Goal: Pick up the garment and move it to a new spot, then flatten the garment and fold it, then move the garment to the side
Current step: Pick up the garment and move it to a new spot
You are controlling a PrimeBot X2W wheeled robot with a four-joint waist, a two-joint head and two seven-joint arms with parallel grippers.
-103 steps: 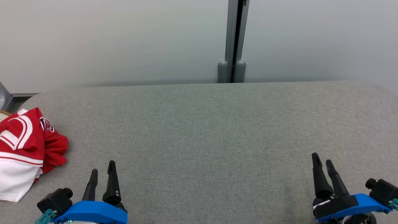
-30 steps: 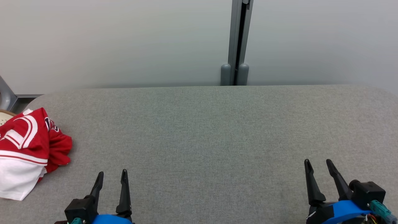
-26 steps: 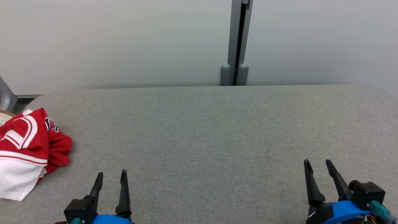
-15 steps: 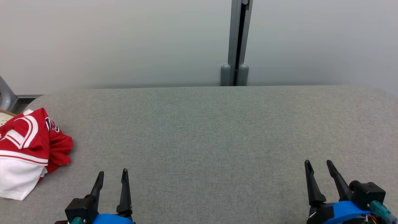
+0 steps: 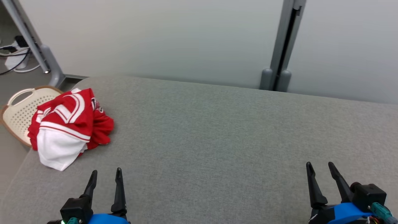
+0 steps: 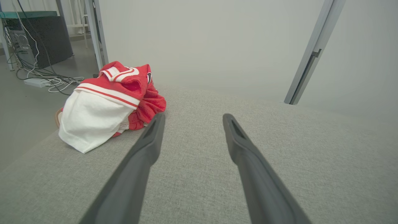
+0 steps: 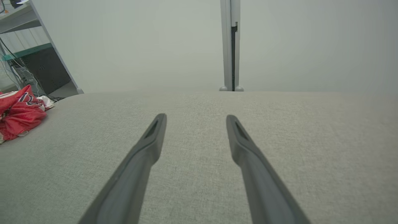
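**Reaching for the bunched garment**

Head view: one red-and-white garment (image 5: pixel 68 127) is lying crumpled at the table's (image 5: pixel 217 140) left end, with one basket (image 5: pixel 18 112) past the edge. The left gripper (image 5: pixel 106 170) and right gripper (image 5: pixel 319 163), two in all, are gaping empty.

Left wrist view: the garment is sitting ahead-left, so pinching a raised fold looks best.

Right wrist view: the garment is lying well apart, leftward.

I count one garment (image 5: pixel 67 124), one basket (image 5: pixel 15 112), one table (image 5: pixel 217 140) and two pincers of mine: the left pincer (image 5: pixel 106 170) and the right pincer (image 5: pixel 319 163).

The garment (image 5: pixel 67 124) is soft red-and-white cloth on a matt, woven grey table (image 5: pixel 217 140) (perforated plastic basket (image 5: pixel 18 112) upper left).
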